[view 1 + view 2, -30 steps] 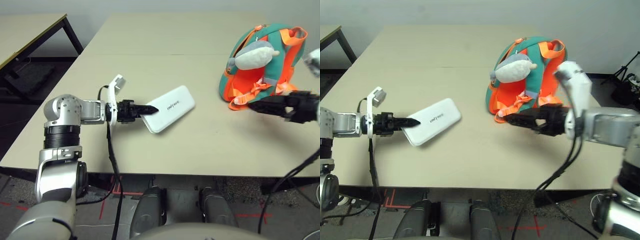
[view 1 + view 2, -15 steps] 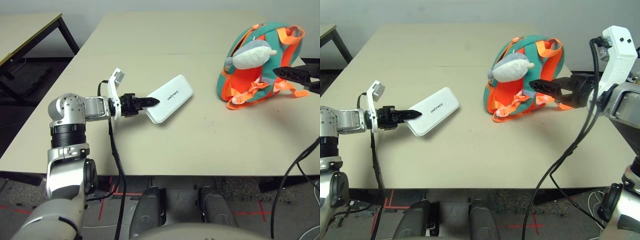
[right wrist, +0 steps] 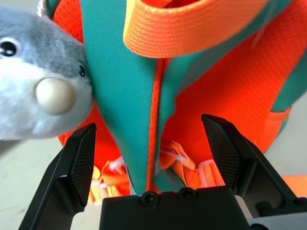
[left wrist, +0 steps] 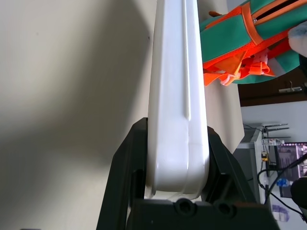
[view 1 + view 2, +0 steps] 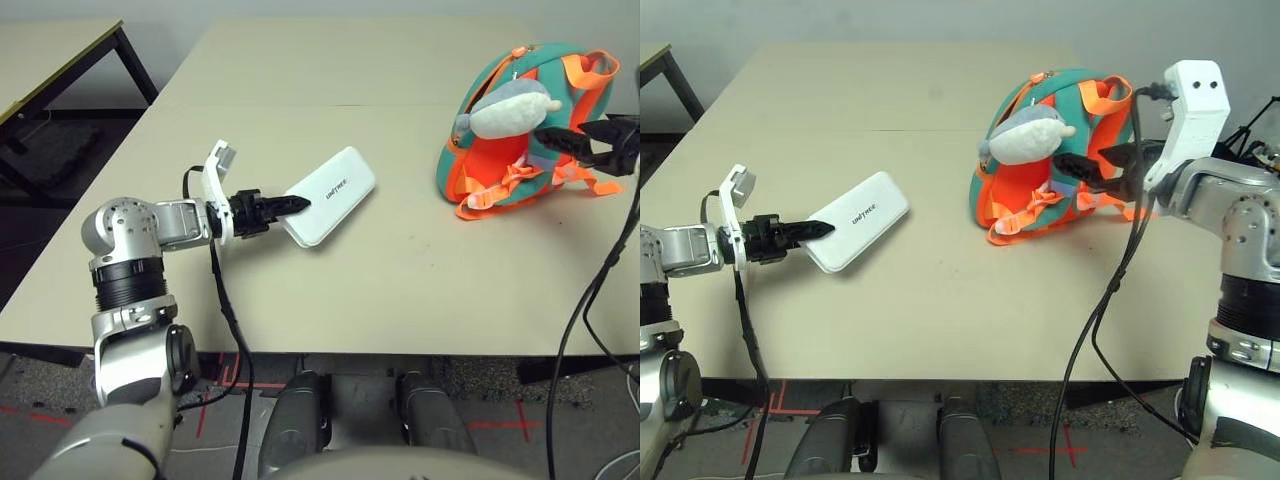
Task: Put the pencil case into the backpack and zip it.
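Observation:
The white pencil case (image 5: 330,192) is held at its near end by my left gripper (image 5: 291,205), which is shut on it. In the left wrist view the black fingers (image 4: 136,143) clamp both flat sides of the pencil case (image 4: 175,72). Its far end points toward the teal and orange backpack (image 5: 483,85), which stands at the right with a grey shark charm (image 5: 510,108) on its front. My right gripper (image 5: 1072,176) is open at the backpack's side. Its fingers (image 3: 79,158) straddle a teal band with an orange zipper line (image 3: 152,110).
A dark-framed second table (image 5: 55,65) stands at the far left. Black cables hang from both wrists over the table's front edge (image 5: 330,350). A bare stretch of tabletop (image 5: 400,250) lies between pencil case and backpack.
My right gripper has moved from in front of the backpack to its side, beside the shark charm. The left gripper keeps its hold on the pencil case, shifted slightly.

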`<action>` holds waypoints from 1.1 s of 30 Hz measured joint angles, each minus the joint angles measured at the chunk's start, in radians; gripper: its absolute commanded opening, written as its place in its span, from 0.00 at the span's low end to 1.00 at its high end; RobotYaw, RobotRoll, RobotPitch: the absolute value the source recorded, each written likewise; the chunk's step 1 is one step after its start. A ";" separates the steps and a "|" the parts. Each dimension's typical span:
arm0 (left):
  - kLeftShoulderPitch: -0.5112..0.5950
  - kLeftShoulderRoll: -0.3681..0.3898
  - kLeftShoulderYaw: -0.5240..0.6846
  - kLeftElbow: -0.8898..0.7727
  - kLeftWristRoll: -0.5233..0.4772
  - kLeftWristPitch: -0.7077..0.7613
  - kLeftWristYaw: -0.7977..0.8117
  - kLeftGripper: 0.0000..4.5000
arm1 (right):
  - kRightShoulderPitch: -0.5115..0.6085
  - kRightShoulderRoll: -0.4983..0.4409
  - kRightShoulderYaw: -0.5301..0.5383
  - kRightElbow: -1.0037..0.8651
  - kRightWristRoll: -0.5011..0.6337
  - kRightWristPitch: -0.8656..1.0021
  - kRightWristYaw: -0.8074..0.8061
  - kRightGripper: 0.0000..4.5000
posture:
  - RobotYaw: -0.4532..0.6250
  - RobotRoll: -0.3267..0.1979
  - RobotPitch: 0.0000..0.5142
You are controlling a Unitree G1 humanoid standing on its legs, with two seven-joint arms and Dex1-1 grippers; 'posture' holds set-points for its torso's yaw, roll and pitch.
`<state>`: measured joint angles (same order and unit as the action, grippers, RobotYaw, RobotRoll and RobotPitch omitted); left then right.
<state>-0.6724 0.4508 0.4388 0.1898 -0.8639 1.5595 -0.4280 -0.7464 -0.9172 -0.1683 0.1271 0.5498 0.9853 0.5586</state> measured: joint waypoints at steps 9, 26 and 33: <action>0.002 -0.026 0.021 -0.030 0.001 0.012 0.017 0.32 | -0.022 0.042 0.034 0.116 -0.095 -0.088 0.051 1.00 | 0.47 0.62 0.23; -0.003 -0.026 0.020 -0.030 0.006 0.018 0.016 0.32 | -0.017 0.088 0.017 0.115 -0.128 -0.119 0.067 0.04 | 0.45 0.62 0.18; -0.021 -0.014 0.012 -0.018 0.007 0.018 0.010 0.32 | 0.027 0.077 -0.023 -0.011 -0.096 -0.034 0.073 0.04 | 0.42 0.62 0.19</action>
<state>-0.6932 0.4367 0.4509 0.1715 -0.8568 1.5772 -0.4175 -0.7197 -0.8402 -0.1914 0.1159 0.4541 0.9517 0.6319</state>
